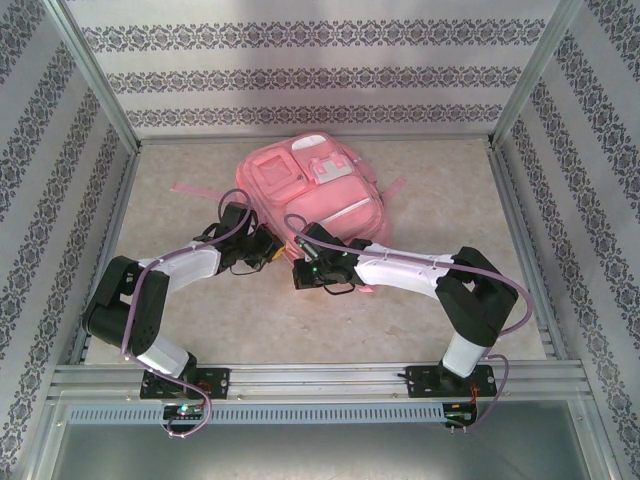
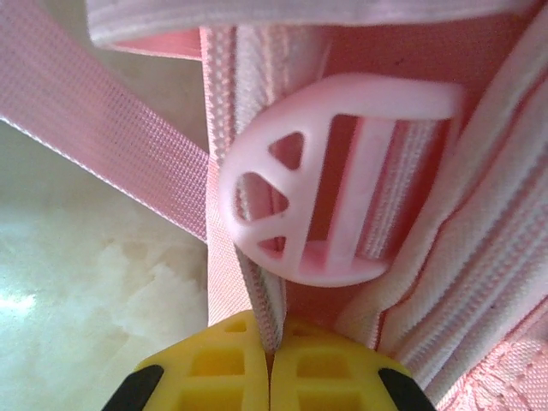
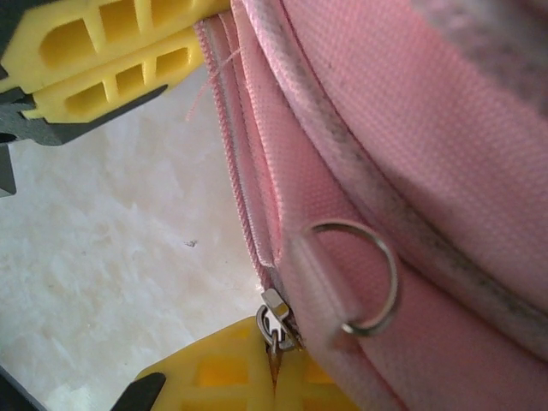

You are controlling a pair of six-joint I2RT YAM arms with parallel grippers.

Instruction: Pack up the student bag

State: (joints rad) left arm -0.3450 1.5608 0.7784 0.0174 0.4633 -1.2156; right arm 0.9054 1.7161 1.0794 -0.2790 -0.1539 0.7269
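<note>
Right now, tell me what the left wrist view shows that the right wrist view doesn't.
Left wrist: a plastic buckle, a webbing strap, and the left tool shut on the seam of the bag. Right wrist: a metal ring and the right tool shut on the zip pull. Both: pink bag fabric and the pale table.

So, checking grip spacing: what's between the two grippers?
In the right wrist view, the student bag's zip edge runs from the left gripper to the right gripper on the zip pull, table beneath.
</note>
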